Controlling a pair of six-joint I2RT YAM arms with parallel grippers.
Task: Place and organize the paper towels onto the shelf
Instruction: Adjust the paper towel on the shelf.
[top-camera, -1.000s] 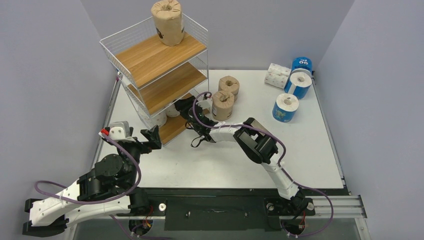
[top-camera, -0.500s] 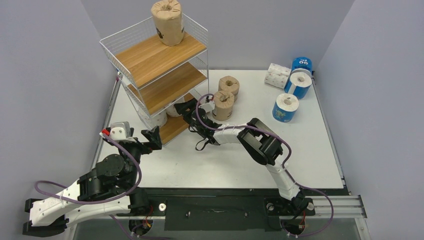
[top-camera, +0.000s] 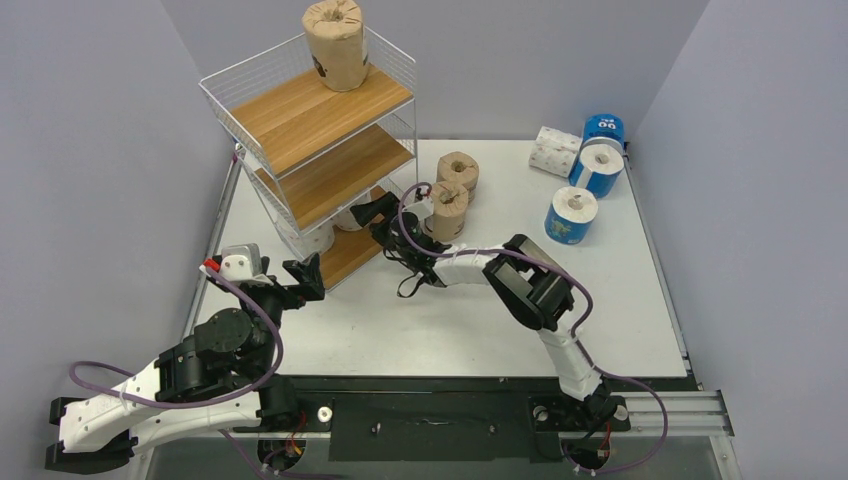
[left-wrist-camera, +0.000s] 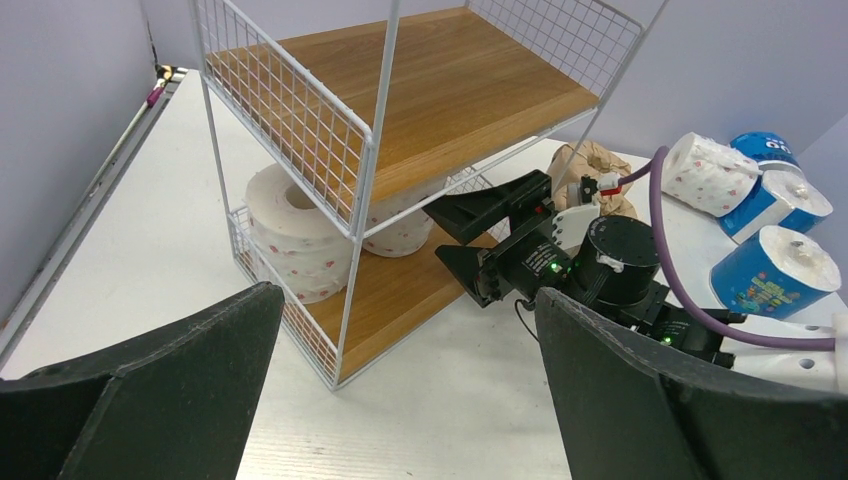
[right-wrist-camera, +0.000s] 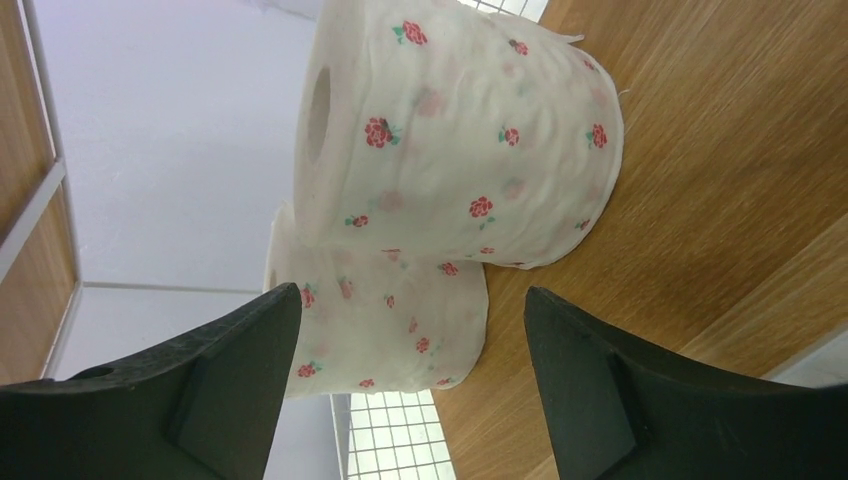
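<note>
Shelf (top-camera: 290, 118): standing at the far-left corner of the table (top-camera: 620, 300), showing three wooden tiers.
Brown roll (top-camera: 335, 45): standing upright on the top tier, at the back corner.
White rolls (left-wrist-camera: 300, 235): two, rose-printed, sitting side by side on the bottom tier.
Right gripper (top-camera: 375, 212): reaching into the bottom tier's open side, fingers standing wide apart, gripping nothing, facing the nearer white roll.
Left gripper (top-camera: 305, 275): hovering by the shelf's near corner, fingers spread wide, holding nothing.
Loose brown rolls (top-camera: 447, 210): two, standing together on the table just right of the shelf.
Blue rolls (top-camera: 570, 215): three, standing at far right.
White roll (top-camera: 553, 150): lying beside the blue rolls.
</note>
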